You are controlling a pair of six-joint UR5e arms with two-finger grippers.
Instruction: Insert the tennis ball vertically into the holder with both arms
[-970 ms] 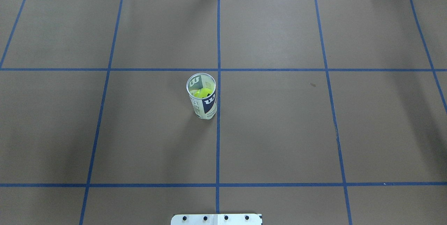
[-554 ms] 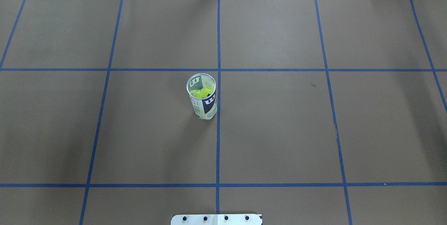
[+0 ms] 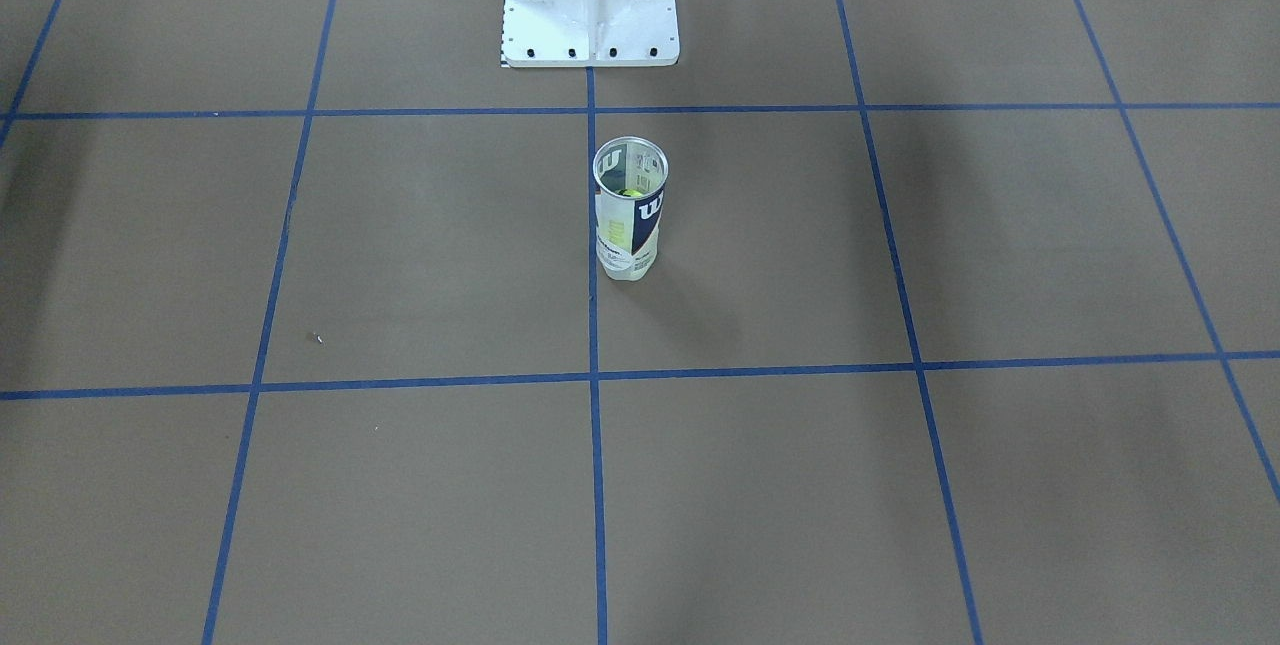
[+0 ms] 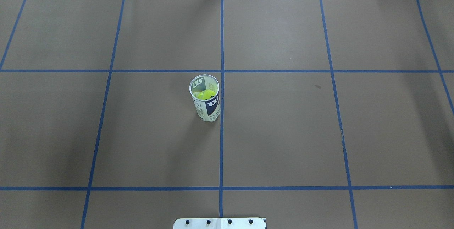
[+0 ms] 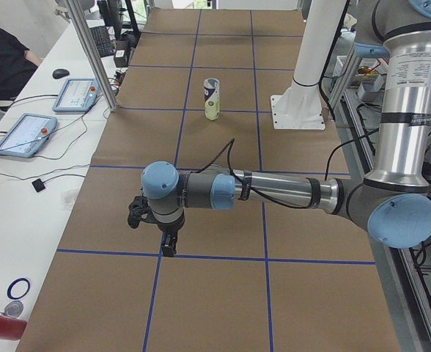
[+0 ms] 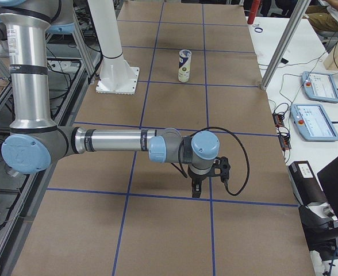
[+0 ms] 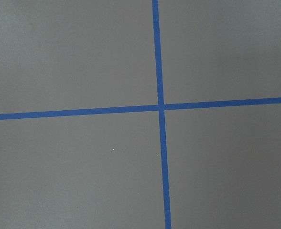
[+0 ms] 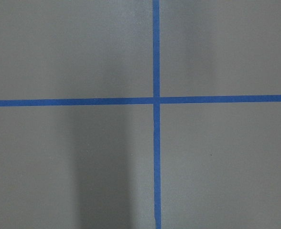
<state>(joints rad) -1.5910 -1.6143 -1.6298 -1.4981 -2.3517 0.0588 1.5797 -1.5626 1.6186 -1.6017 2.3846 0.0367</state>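
Note:
The holder (image 4: 207, 105) stands upright near the table's middle, just left of the centre tape line, its silver rim open. A yellow-green tennis ball (image 4: 205, 95) lies inside it, also visible through the mouth from the front (image 3: 630, 192). The holder (image 5: 212, 99) is far from both arms. My left gripper (image 5: 169, 246) points down over a tape crossing at the table's left end; my right gripper (image 6: 196, 190) does the same at the right end. I cannot tell whether either is open or shut. Both wrist views show only brown paper and blue tape.
The white pedestal base (image 3: 590, 0) stands behind the holder on the robot's side. Operator tablets (image 5: 25, 134) (image 6: 312, 121) and aluminium posts (image 5: 91, 55) line the far edge. A person (image 5: 3, 51) sits beyond the table's corner.

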